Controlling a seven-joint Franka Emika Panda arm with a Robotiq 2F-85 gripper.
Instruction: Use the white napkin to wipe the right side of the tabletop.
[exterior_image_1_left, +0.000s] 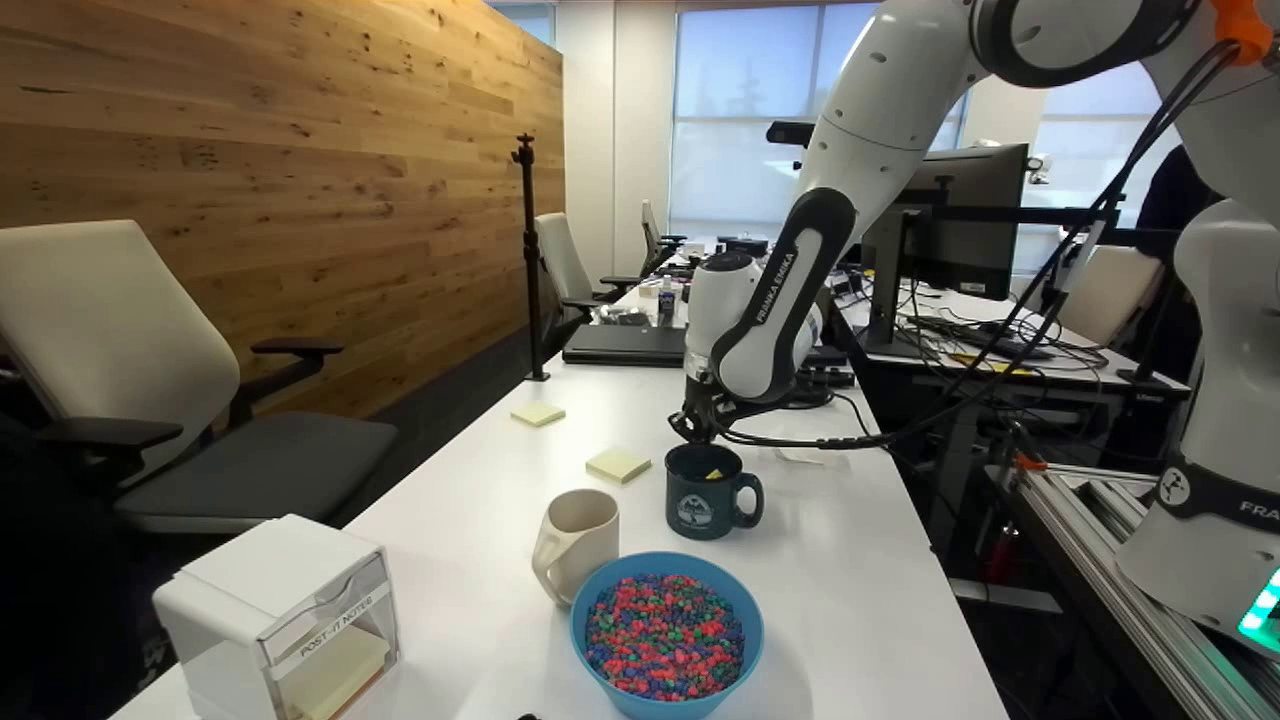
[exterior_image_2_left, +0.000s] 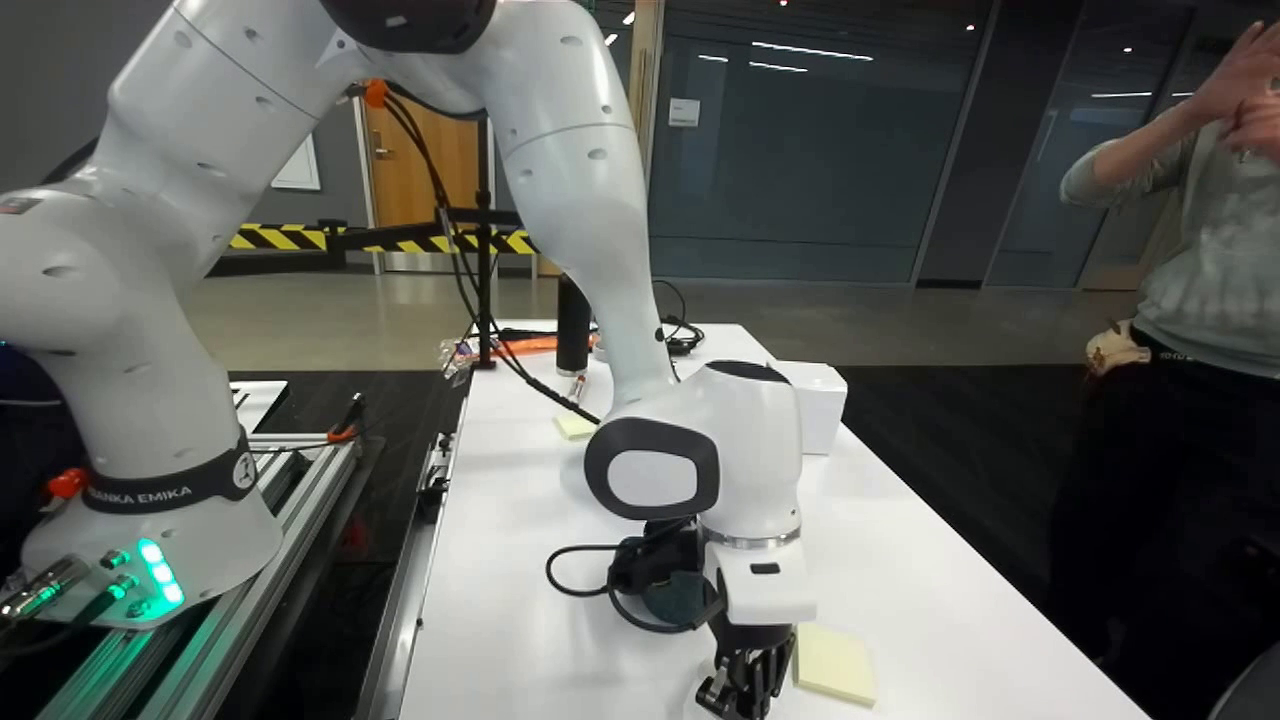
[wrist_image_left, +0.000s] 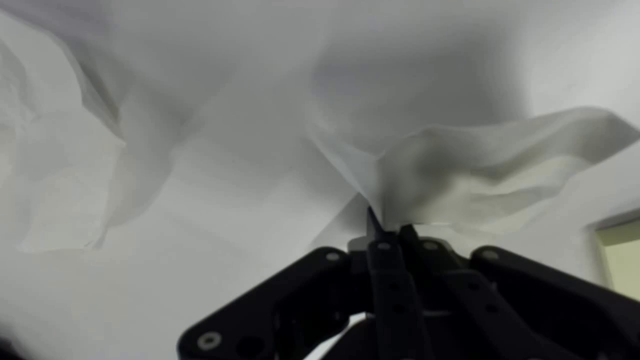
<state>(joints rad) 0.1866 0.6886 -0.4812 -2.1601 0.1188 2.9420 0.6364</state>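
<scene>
The white napkin (wrist_image_left: 480, 175) is crumpled and thin in the wrist view. My gripper (wrist_image_left: 392, 230) is closed with its fingertips pinching the napkin's near edge, and the paper spreads ahead and to the right. In both exterior views my gripper (exterior_image_1_left: 697, 428) (exterior_image_2_left: 745, 690) points down close to the tabletop (exterior_image_1_left: 850, 590) (exterior_image_2_left: 520, 630). In an exterior view the dark mug (exterior_image_1_left: 690, 515) hides the fingertips and the held napkin. A separate white crumpled paper (wrist_image_left: 60, 150) lies at the left in the wrist view. A thin white piece (exterior_image_1_left: 797, 457) shows right of the gripper in an exterior view.
The dark mug stands close to the gripper. A cream mug (exterior_image_1_left: 590, 540) and a blue bowl (exterior_image_1_left: 752, 620) of coloured bits stand nearer. Yellow note pads (exterior_image_1_left: 617, 465) (exterior_image_2_left: 835, 665) lie beside the gripper. A white note box (exterior_image_1_left: 270, 590), a black laptop (exterior_image_1_left: 620, 345) and arm cables are also there.
</scene>
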